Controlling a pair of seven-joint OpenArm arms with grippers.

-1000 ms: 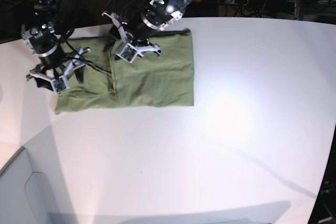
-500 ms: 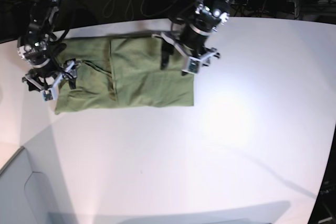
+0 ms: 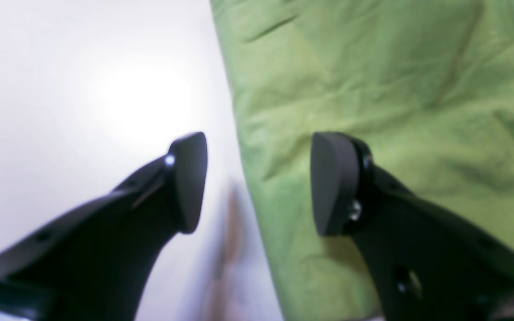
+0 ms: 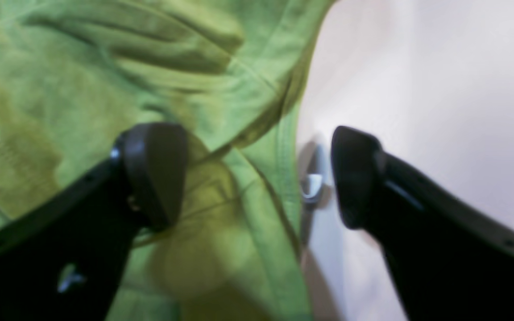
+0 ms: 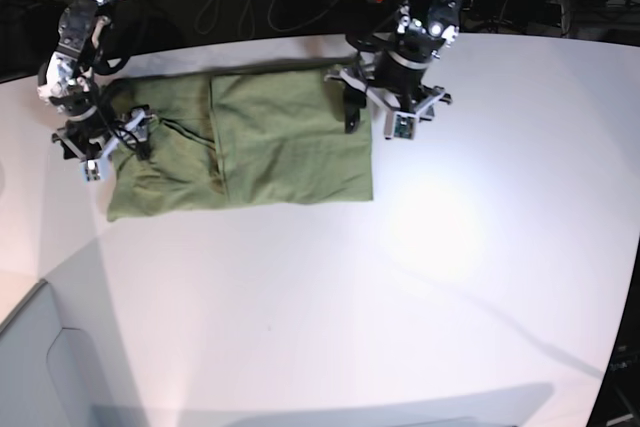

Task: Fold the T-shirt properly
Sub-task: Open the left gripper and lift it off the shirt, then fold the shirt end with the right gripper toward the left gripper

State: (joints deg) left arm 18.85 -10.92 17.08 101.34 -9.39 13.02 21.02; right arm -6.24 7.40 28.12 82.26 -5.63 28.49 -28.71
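- Left wrist view: T-shirt [image 3: 373, 89] olive green, thin cloth w/ soft creases, fills the right part of view; its straight side edge runs top to bottom. Left gripper [image 3: 257, 183] released, jaws wide apart, straddling that edge: one fingertip [image 3: 333, 183] over cloth, other over bare white worktop [image 3: 83, 89].
- Right wrist view: T-shirt bunched here, folds + a stitched hem running down between the jaws. Right gripper [image 4: 257, 178] released, one finger [image 4: 154, 174] over cloth, other over bare worktop.
- Base view: T-shirt [image 5: 280, 147] lies as a flat rectangle at worktop's [image 5: 400, 297] far-left part, a lengthwise fold line left of its middle. Left gripper [image 5: 392, 112] at shirt's right edge, right gripper [image 5: 100, 142] at its left end. Worktop near and right of shirt is open.
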